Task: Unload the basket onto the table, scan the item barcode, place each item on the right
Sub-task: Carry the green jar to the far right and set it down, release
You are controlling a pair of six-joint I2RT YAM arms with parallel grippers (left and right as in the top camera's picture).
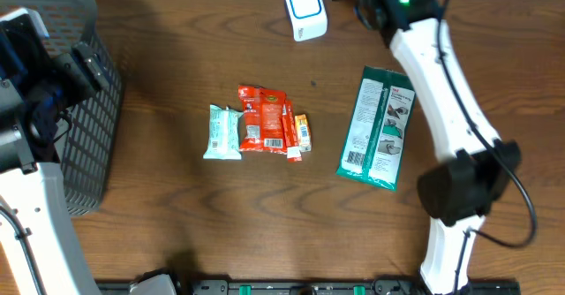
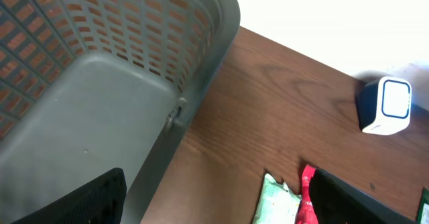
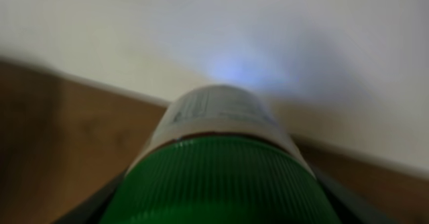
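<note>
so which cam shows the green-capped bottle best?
Right wrist. The bottle fills the frame, with its ribbed green cap nearest the camera and a white label beyond, though it is blurred. Overhead hides it near the top edge, past the right arm. Left wrist does not show it.

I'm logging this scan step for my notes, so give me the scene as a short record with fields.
right gripper: shut on a green-capped bottle, beside the scanner
left gripper: open, empty, above the basket
scanner: white face, at the far table edge
on table: pale green packet, red packet, small yellow packet, large green pouch
bottle label: too blurred to read
</note>
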